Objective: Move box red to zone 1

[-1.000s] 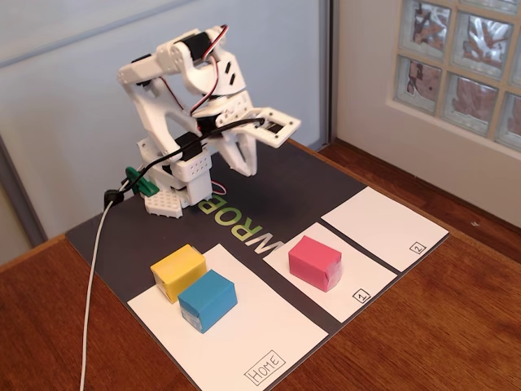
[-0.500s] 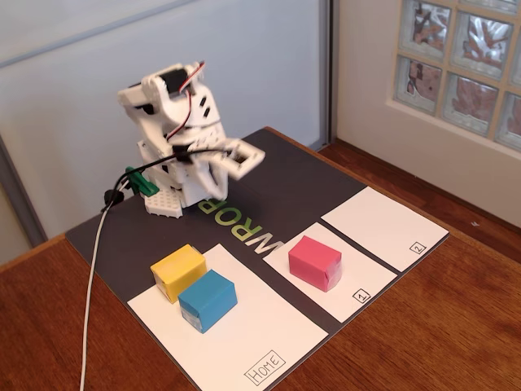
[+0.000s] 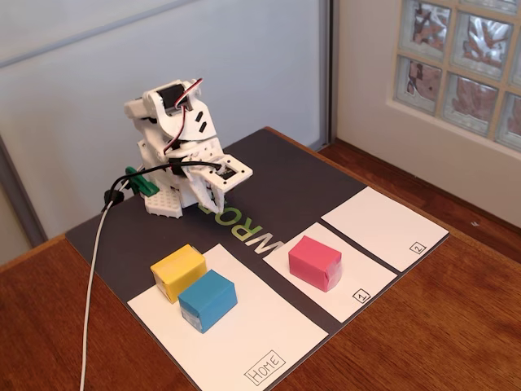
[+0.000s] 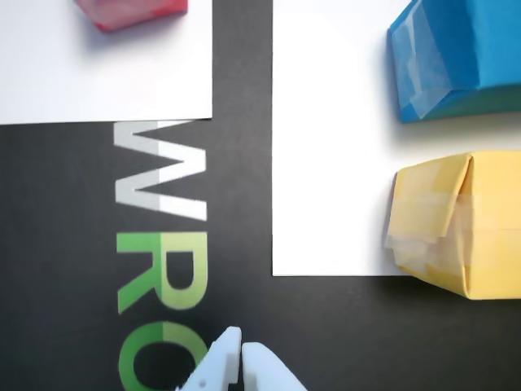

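Note:
The red box rests on the white zone 1 square, whose boxed "1" sits in its near corner. In the wrist view only a corner of the red box shows at the top left, on that white square. My white gripper is folded back close to the arm's base, low over the dark mat and well away from the red box. The wrist view shows the gripper at the bottom edge, shut, its fingertips touching with nothing between them.
A yellow box and a blue box sit on the large "Home" sheet. The white square marked "2" lies right of zone 1. A dark mat covers the wooden table. A white cable runs off the left.
The arm has folded down and drawn back toward its base, bringing the gripper lower and nearer the mat. The boxes have not moved.

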Robot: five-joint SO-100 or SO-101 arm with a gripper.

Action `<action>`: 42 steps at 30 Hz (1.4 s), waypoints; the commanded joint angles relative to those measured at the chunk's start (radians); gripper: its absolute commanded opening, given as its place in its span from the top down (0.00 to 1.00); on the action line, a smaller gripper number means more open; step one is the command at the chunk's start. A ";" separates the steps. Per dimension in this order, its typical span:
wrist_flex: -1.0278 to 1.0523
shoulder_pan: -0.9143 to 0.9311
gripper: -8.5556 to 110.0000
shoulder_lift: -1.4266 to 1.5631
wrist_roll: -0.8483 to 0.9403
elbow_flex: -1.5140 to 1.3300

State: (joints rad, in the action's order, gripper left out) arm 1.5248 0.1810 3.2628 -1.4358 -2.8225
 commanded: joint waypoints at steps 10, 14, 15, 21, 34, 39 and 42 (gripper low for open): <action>-0.012 -0.084 0.93 0.075 -0.023 -0.095; -0.035 -0.101 0.93 0.075 -0.049 -0.155; -0.041 -0.106 0.93 0.075 -0.052 -0.170; -0.066 -0.109 0.93 0.077 -0.058 -0.215; -0.066 -0.098 0.93 0.077 -0.060 -0.215; -0.066 -0.098 0.93 0.077 -0.060 -0.215; -0.066 -0.098 0.93 0.077 -0.060 -0.215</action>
State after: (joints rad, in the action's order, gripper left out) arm 1.4527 0.0813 3.2843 -1.4849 -2.9775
